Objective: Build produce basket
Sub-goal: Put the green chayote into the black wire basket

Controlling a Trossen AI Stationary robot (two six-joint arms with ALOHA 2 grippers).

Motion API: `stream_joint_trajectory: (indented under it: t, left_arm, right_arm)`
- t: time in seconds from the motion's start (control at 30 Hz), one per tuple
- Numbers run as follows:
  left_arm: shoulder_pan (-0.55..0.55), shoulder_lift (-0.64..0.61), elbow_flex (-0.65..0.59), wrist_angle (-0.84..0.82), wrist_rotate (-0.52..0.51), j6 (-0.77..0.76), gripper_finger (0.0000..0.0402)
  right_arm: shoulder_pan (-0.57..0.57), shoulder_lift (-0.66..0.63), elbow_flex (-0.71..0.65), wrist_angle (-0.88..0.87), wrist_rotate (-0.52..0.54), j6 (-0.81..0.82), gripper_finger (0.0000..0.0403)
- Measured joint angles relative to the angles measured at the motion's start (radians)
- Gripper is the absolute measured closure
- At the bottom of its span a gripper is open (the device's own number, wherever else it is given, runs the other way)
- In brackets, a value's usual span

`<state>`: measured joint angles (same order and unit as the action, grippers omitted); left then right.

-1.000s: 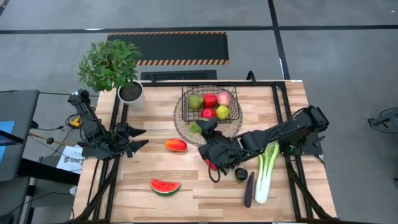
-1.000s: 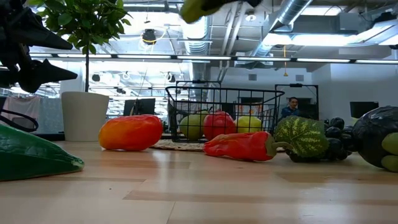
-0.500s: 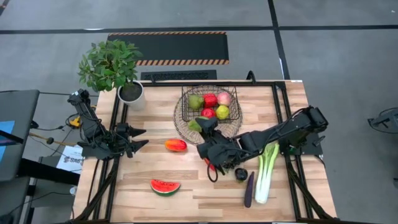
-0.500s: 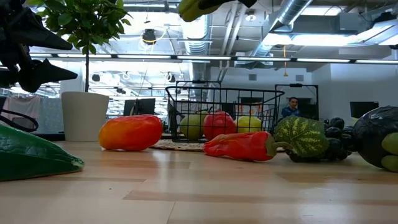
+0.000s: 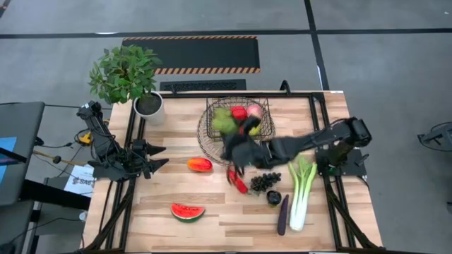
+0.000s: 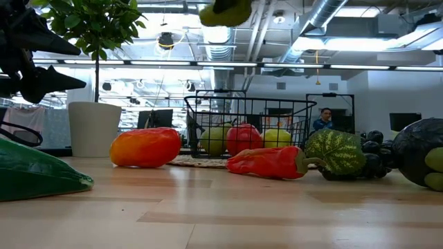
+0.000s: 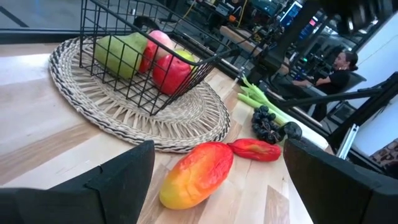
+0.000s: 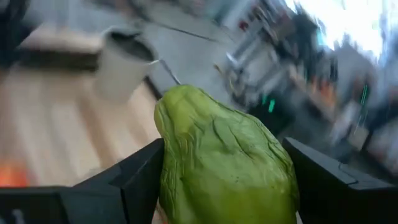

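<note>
Right wrist view: right claw (image 8: 214,186) pinches a green pear (image 8: 224,162), seemingly above the basket (image 5: 239,120).

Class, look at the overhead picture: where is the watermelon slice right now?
In the high view the watermelon slice lies on the table's near-left part, just below the orange-red mango, apart from the basket and both arms.

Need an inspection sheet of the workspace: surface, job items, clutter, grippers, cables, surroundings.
Surface: pale wooden table.
Job's things: dark wire basket on a round woven mat, holding fruit; orange-red mango, watermelon slice, red chili, dark grapes, purple eggplant, leek on the table.
Clutter: potted plant.
Grippers: right gripper holds a green pear over the basket; left gripper open, at the table's left edge.
Cables: black ones off the table's left edge, by the left arm's base.
Surroundings: seated person.
</note>
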<state>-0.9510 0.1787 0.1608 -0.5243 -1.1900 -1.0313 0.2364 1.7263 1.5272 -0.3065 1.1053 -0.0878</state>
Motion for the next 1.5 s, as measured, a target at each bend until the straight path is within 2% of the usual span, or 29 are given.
stream_joint_trajectory:
  t: [0.13,0.33,0.47,0.67,0.87,1.17,1.33,1.5]
  left_arm:
    - [0.000,0.000,0.000,0.000,0.000,-0.012,0.0060]
    - [0.000,0.000,0.000,0.001,0.006,-0.031,0.0060]
    - [0.000,0.000,0.000,0.000,0.006,-0.032,0.0060]
    - [0.000,0.000,0.000,0.001,0.007,-0.031,0.0060]
    - [0.000,0.000,0.000,0.001,0.007,-0.031,0.0060]
    - [0.000,0.000,0.000,0.000,0.003,-0.031,0.0060]
    - [0.000,0.000,0.000,0.000,0.004,-0.029,0.0060]
    - [0.000,0.000,0.000,0.000,0.005,-0.029,0.0060]
  right_arm:
    - [-0.095,-0.001,0.000,-0.014,-0.053,0.360,0.0101]
    - [-0.207,0.021,-0.001,-0.091,-0.278,0.723,0.0101]
    - [-0.255,0.065,-0.001,-0.174,-0.353,0.882,0.0101]
    - [-0.279,0.172,0.000,-0.164,-0.428,0.934,0.0101]
    - [-0.300,0.240,0.001,-0.172,-0.430,0.963,0.0101]
    - [-0.320,0.242,0.000,-0.174,-0.434,0.925,0.0101]
    - [-0.332,0.242,0.000,-0.172,-0.490,0.856,0.0101]
    - [-0.336,0.242,0.000,-0.169,-0.495,0.828,0.0076]
